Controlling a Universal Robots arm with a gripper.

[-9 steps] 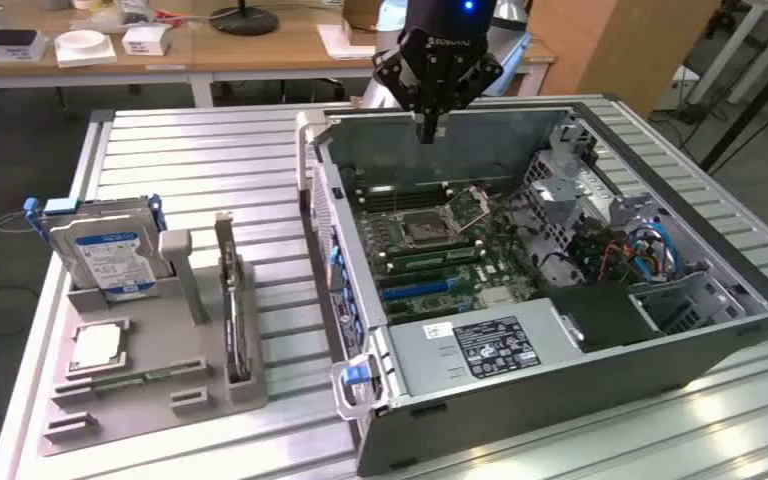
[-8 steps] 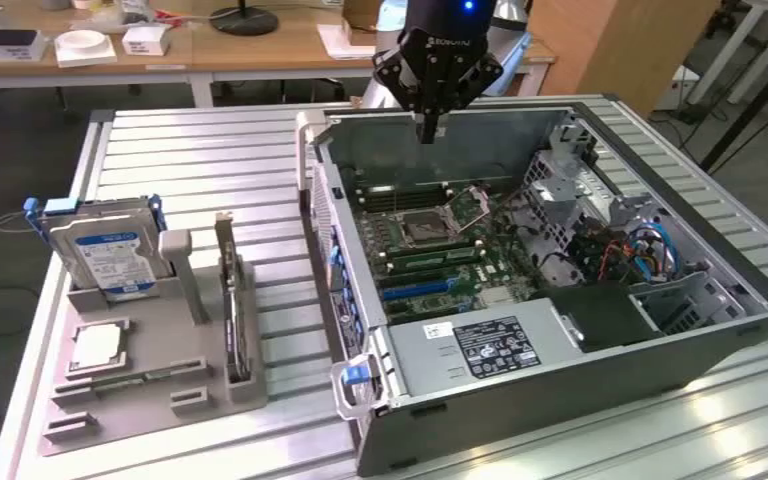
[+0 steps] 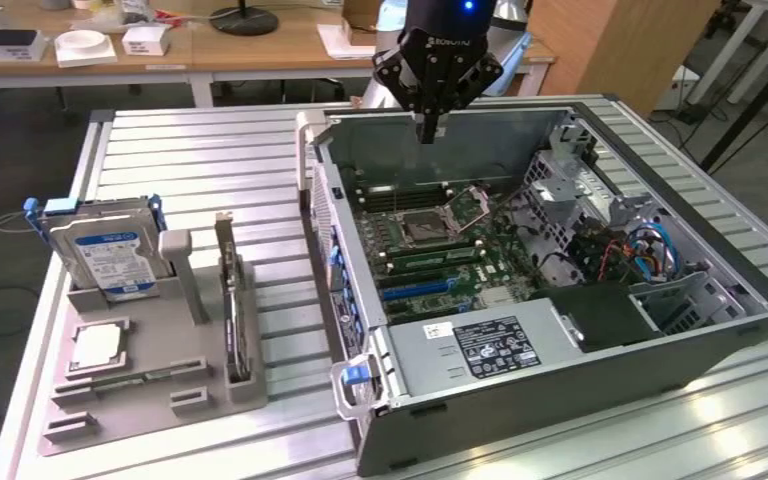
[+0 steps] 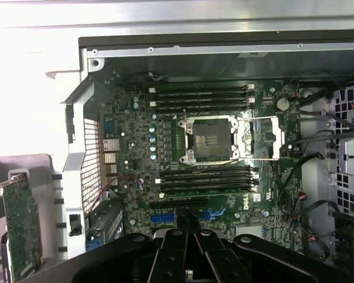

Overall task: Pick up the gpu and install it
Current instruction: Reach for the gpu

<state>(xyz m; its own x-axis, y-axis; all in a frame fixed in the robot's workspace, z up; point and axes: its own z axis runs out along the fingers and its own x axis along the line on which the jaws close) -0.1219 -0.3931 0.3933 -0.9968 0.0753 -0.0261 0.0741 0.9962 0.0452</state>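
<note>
**A:** In the exterior view, how far along was it?

**B:** Pickup hadn't begun. The end effector (image 3: 427,128), fingers pressed together and holding nothing, hung over the open computer case (image 3: 704,345). The gpu (image 3: 233,310) stood on edge in the grey holder (image 3: 157,410), well apart, on a slatted metal bench (image 3: 197,170). Wooden desks (image 3: 264,45) stood behind.

**A:** And the wrist view?

**B:** The motherboard (image 4: 212,147) lay below, with the gpu outside the case. I judged that grasping it needed spread fingers.
</note>
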